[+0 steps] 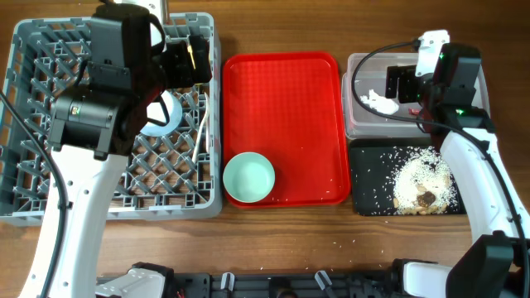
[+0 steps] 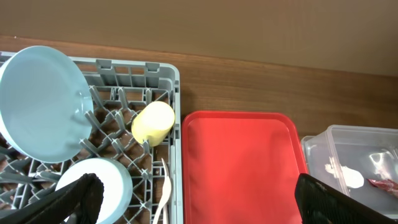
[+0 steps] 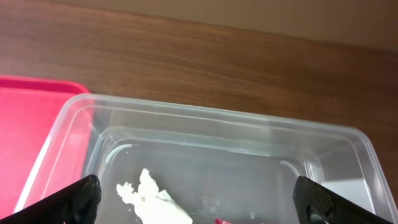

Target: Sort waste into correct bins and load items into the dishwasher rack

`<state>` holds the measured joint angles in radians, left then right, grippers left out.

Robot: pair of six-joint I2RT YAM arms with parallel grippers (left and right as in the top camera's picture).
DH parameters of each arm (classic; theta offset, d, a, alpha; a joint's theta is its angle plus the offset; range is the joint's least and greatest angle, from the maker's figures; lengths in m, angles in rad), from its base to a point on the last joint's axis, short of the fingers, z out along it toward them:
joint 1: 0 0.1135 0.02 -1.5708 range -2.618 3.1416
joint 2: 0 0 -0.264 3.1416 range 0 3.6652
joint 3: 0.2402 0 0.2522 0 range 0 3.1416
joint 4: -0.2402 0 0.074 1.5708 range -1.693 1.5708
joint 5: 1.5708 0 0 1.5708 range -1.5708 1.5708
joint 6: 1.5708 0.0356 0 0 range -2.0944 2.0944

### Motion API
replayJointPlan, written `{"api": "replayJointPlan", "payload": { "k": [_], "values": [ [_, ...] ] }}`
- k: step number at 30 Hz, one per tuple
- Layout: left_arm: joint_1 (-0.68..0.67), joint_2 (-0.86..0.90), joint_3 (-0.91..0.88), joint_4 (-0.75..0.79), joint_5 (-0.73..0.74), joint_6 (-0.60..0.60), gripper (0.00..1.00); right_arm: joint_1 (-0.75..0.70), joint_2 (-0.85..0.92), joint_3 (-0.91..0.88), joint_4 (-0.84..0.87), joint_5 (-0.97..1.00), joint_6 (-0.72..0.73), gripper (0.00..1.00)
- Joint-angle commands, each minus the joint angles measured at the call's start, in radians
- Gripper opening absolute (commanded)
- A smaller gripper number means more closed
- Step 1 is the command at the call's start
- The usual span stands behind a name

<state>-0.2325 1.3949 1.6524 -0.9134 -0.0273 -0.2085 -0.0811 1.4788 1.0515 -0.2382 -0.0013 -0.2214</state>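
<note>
Overhead, the grey dishwasher rack [image 1: 33, 165] sat at the left of the wooden counter [image 1: 273, 240], the red serving tray [image 1: 281, 91] just beside it, and the clear tub [image 1: 356, 124] and black tray [image 1: 368, 199] at the right. A mint-green bowl [image 1: 248, 177] rested on the red tray's near left corner. Food scraps [image 1: 424, 186] and rice lay heaped in the black tray. The white napkin [image 1: 383, 103] lay inside the tub, and the left wrist camera showed a red wrapper [image 2: 382, 183] there too. In the rack, the light blue plate [image 2: 40, 102] stood on edge between pegs, the yellow cup [image 2: 152, 121] lay on its side, the light blue bowl [image 2: 102, 183] sat nearer, and a white plastic utensil [image 2: 163, 196] lay by the rack's wall; spoon or fork could not be told. The left end effector [image 2: 198, 186] hung above the rack's edge, fingers spread wide and empty. The right end effector [image 3: 196, 186] hovered over the tub, likewise spread and holding nothing.
</note>
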Motion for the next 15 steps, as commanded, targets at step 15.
{"api": "replayJointPlan", "payload": {
  "k": [15],
  "values": [
    [0.006, 0.000, -0.001, 0.003, 0.012, -0.013, 1.00, 0.002, -0.010, 0.003, -0.005, -0.054, -0.092, 1.00]
  ]
}}
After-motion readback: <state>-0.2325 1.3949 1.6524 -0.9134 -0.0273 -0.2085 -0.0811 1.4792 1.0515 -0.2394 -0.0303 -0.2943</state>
